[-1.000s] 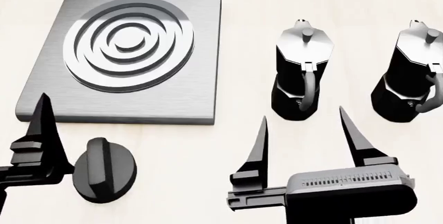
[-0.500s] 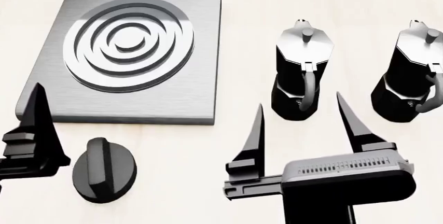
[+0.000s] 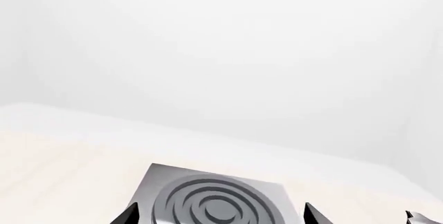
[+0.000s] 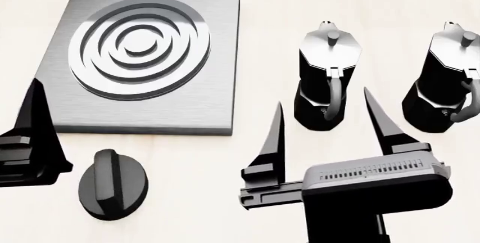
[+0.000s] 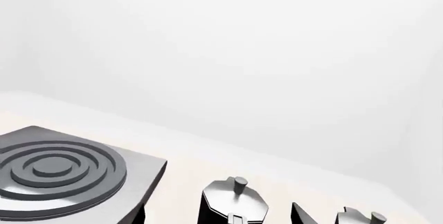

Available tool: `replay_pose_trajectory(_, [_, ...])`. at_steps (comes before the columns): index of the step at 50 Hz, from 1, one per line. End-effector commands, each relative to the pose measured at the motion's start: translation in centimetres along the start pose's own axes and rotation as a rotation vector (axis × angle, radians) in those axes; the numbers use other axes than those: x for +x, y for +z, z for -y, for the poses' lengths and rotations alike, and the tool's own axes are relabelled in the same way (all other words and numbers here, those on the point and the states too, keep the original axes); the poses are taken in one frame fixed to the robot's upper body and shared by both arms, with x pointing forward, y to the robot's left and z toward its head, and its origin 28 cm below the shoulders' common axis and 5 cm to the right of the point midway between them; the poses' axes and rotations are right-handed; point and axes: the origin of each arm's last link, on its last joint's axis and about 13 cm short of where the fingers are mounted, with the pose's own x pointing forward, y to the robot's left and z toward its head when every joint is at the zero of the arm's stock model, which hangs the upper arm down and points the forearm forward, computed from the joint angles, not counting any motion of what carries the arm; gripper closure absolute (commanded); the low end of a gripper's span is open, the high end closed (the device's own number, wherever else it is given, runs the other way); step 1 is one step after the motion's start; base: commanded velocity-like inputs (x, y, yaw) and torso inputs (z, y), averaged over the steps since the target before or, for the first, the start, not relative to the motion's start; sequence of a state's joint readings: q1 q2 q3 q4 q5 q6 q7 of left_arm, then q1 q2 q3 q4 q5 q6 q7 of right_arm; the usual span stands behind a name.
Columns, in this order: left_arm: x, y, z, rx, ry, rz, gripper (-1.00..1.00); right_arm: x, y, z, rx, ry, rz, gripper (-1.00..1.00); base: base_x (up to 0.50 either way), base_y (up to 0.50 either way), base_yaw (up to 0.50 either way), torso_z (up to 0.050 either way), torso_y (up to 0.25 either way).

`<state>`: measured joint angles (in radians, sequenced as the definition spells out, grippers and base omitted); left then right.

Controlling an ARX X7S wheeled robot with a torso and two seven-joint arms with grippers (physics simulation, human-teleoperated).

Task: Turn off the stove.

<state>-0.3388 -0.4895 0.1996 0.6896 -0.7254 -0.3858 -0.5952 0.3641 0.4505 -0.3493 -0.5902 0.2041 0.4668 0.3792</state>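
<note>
Left gripper [image 4: 30,142] has slid off left, away from the knob [image 4: 112,184] near the table's front edge; spread wide, empty, stove [image 4: 143,63] probably not off.

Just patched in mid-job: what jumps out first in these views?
The grey stove slab with its ringed burner dominates the far left of the table, its black knob lying apart in front of it, near the robot. Two moka pots stand side by side on the right. The right claw hangs open just in front of the nearer pot; one left claw finger shows beside the knob.
</note>
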Motion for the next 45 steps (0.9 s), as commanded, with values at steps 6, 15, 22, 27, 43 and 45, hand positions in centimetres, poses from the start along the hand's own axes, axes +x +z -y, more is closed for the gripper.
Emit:
replay_pose_trajectory(6, [0.3, 0.7, 0.1, -0.012, -0.009, 0.038, -1.0, 0.4, 0.9, 0.4, -0.004, -0.016, 0.033, -1.0, 0.0, 0.0, 0.0, 0.0, 0.0])
replay_pose_trajectory(15, [0.3, 1.0, 0.2, -0.016, -0.012, 0.05, -1.0, 0.6, 1.2, 0.4, -0.005, -0.014, 0.045, -1.0, 0.0, 0.0, 0.0, 0.0, 0.0])
replay_pose_trajectory(22, [0.5, 1.2, 0.2, -0.021, -0.006, 0.055, -1.0, 0.7, 1.7, 0.8, -0.005, -0.022, 0.058, -1.0, 0.0, 0.0, 0.0, 0.0, 0.0])
replay_pose_trajectory(27, [0.4, 1.7, 0.3, -0.03, -0.008, 0.064, -1.0, 0.7, 1.9, 0.8, -0.015, -0.02, 0.06, -1.0, 0.0, 0.0, 0.0, 0.0, 0.0])
replay_pose_trajectory(43, [0.2, 2.7, 0.6, -0.045, -0.018, 0.101, -1.0, 1.0, 2.4, 0.9, -0.025, -0.019, 0.077, -1.0, 0.0, 0.0, 0.0, 0.0, 0.0])
replay_pose_trajectory(45, [0.3, 2.8, 0.6, -0.046, -0.018, 0.104, -1.0, 1.0, 2.5, 1.0, -0.026, -0.018, 0.08, -1.0, 0.0, 0.0, 0.0, 0.0, 0.0])
